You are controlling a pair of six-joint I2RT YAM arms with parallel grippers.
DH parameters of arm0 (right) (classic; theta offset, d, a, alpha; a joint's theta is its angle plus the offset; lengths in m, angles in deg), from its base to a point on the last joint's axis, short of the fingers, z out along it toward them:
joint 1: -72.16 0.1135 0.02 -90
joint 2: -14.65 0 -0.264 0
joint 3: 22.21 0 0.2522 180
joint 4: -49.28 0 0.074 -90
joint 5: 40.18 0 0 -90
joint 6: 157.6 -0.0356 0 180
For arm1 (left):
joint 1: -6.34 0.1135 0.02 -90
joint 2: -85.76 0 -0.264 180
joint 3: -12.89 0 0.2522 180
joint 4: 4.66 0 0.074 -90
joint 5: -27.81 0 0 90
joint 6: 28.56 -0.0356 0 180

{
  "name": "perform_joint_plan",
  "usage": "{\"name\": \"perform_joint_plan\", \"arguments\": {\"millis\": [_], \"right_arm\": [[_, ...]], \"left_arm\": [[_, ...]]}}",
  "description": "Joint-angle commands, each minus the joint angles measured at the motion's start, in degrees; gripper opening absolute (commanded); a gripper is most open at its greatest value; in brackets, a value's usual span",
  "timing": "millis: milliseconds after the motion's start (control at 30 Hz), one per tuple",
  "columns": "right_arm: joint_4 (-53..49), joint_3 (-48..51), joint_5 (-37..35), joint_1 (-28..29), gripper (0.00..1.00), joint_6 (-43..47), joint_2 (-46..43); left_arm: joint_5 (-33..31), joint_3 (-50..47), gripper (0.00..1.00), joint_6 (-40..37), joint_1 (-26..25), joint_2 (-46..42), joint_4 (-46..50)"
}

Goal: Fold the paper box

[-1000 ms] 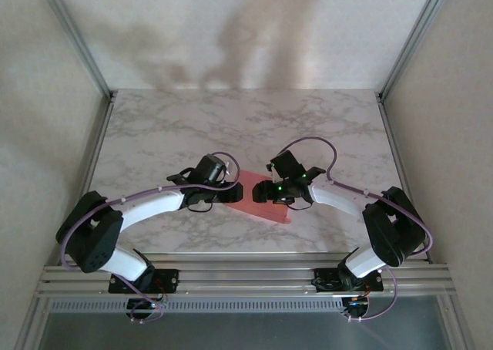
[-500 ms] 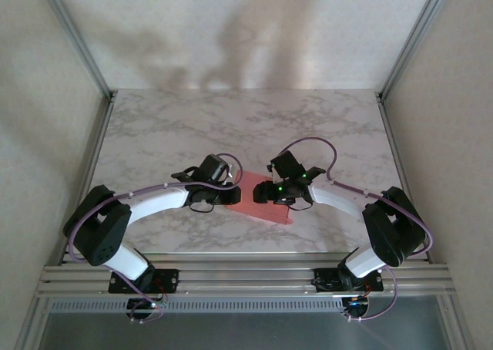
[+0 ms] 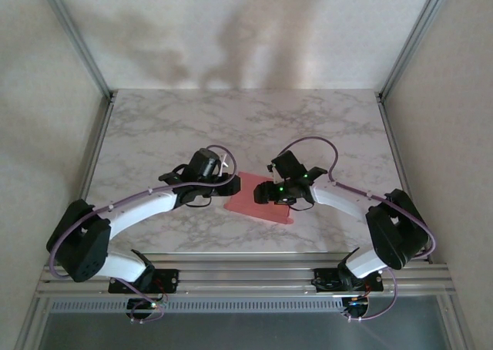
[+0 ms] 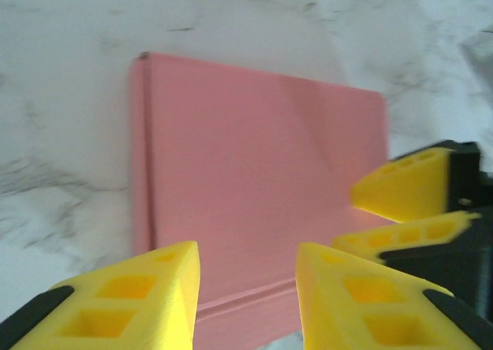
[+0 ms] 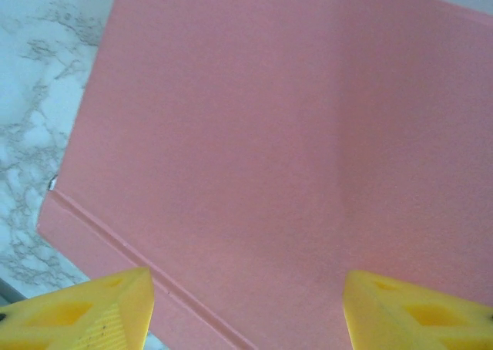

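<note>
The paper box (image 3: pixel 258 204) lies flat on the marble table (image 3: pixel 231 119), pink side up. It sits near the front edge, between the two arms. It is in the same spot as a second ago.

The left end effector (image 3: pixel 231 183) has moved. Before, it was low over the left part of the pink square and hid that part. Now it has moved up and a little away from the front. More pink shows in the top view, and the left corner of the box is now out in the open. The left arm's big joint near the base has also swung down and to the left.

In the left wrist view, its two yellow fingers (image 4: pixel 139 288) have a middle-sized gap between them, and nothing is in the gap. The box lies under them, with a crease line along its left side.

The right end effector (image 3: pixel 266 192) has stayed where it was, at the right side of the box. In the right wrist view its fingers (image 5: pixel 85 311) are spread wide with only the pink card below. It is hard to tell if they touch the card.
</note>
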Motion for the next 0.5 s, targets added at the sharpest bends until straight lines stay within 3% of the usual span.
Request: {"name": "perform_joint_plan", "arguments": {"millis": [0,133,467], "right_arm": [[-0.5,0.0,1.4,0.5,0.66,0.6,-3.1],[-1.3,0.5,2.3,0.4,0.66,0.1,-5.3],[-0.8,4.6,1.7,0.1,0.66,-1.4,-5.7]], "left_arm": [[7.6,-1.3,0.36,1.0,0.3,1.9,-5.4],[9.6,-1.5,0.36,0.4,0.2,5.5,-6.5],[5.9,-2.4,0.34,-0.5,0.2,10.0,-5.7]]}}
